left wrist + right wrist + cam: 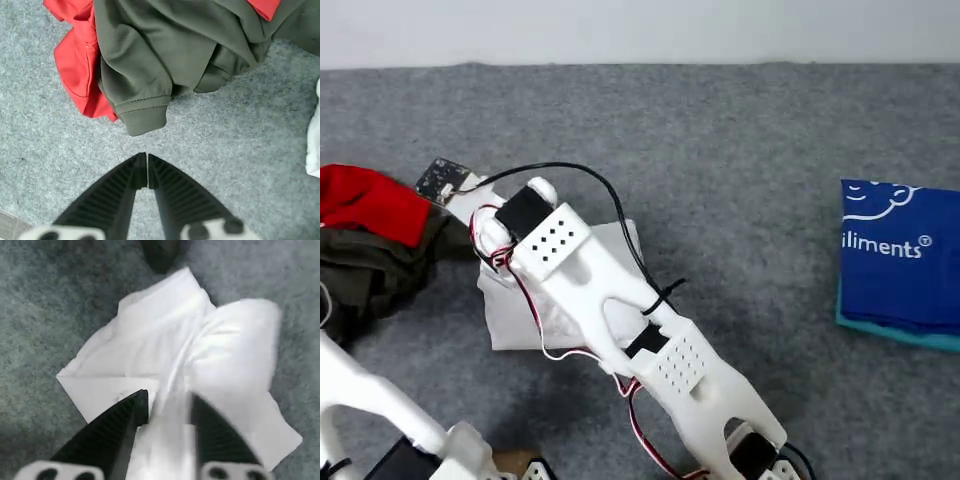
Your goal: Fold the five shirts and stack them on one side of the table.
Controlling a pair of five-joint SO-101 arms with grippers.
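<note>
Right tool: you're pinching the white shirt.
Left tool: clenched, empty.
Risk: thin grip; cloth could slip free, bunching beneath.

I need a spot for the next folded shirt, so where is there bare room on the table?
The widest bare patch lies between the white shirt and the blue stack. The far strip of table behind them is bare too. It is crowded where the red shirt and olive shirt bunch up beside the white one.
</note>
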